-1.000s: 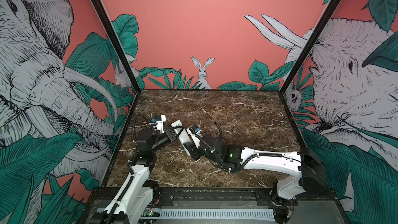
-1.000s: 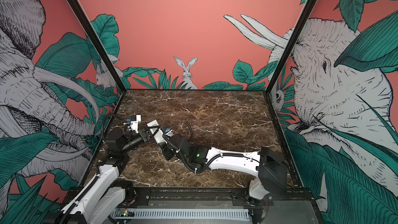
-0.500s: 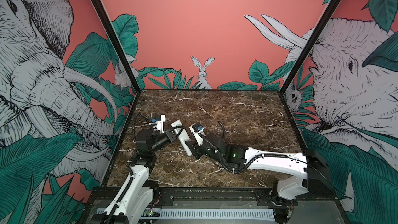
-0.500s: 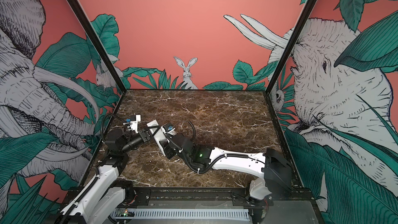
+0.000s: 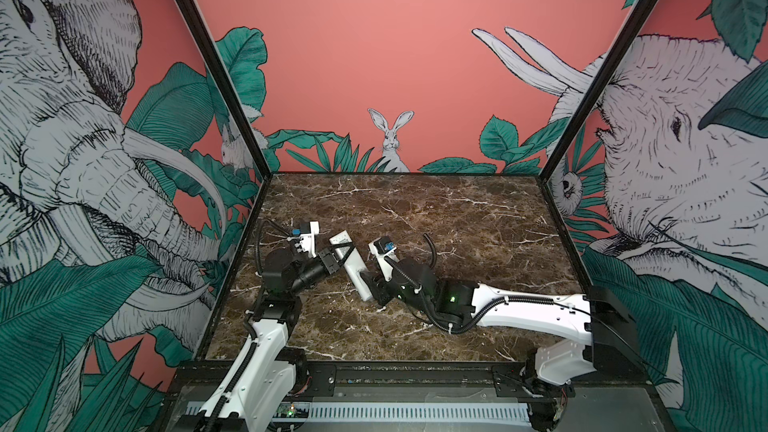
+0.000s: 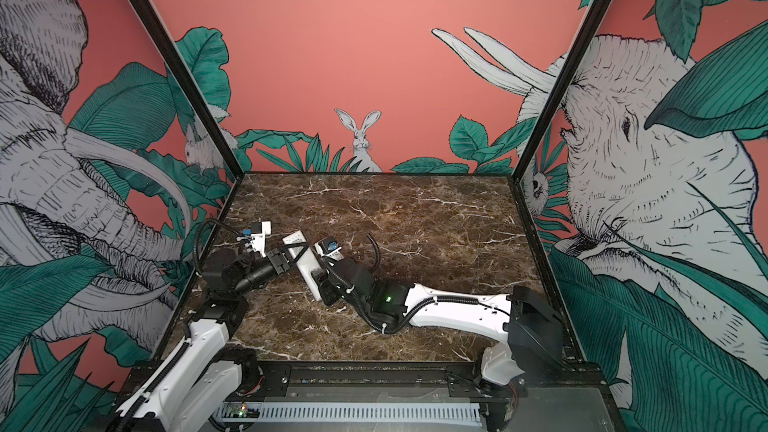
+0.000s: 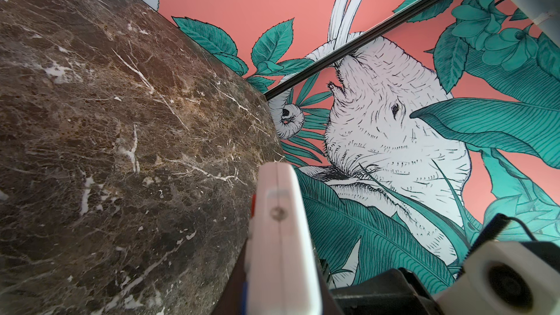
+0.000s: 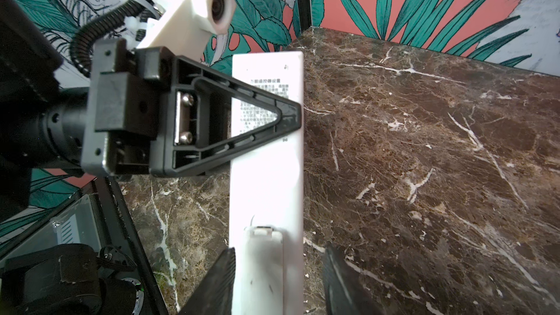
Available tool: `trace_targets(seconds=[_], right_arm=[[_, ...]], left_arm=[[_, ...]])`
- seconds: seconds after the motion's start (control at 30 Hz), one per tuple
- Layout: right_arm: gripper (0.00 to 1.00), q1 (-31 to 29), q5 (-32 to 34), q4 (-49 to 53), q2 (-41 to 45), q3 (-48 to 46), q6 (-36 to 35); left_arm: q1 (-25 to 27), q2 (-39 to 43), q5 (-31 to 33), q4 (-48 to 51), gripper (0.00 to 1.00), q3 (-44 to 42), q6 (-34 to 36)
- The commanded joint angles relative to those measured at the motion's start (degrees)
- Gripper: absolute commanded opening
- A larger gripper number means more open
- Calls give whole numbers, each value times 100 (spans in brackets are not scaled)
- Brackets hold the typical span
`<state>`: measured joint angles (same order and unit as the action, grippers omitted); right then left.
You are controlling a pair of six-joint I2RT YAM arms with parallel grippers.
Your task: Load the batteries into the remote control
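On the marble table [image 5: 457, 218], the left gripper [image 8: 288, 116] pinches the remote control [image 8: 266, 183] across its upper half and holds it aloft, printed back facing up. The right gripper [image 8: 275, 271] straddles the remote's lower end with its jaws spread, one finger close beside an edge and the other apart. The battery cover [image 8: 263, 256] looks shut. Opening it seems the step in hand, and the next move likely calls for a steady push along the remote. The batteries are nowhere in sight.

left hand [image 5: 351, 252] clamped tight, right hand [image 8: 277, 274] partly spread, both reaching low toward each other
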<state>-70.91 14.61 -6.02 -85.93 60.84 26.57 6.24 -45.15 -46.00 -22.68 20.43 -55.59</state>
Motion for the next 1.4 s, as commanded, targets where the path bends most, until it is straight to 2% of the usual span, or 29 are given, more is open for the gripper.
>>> trace_targets(seconds=[0.0,1.37], right_arm=[[46,42,86,-97,37,-58,148],[45,203,-152,79,-372,-59,430]], left_arm=[[15,100,-41,-314,0,13,-54],[8,87,-49,-326,0,24,-83]])
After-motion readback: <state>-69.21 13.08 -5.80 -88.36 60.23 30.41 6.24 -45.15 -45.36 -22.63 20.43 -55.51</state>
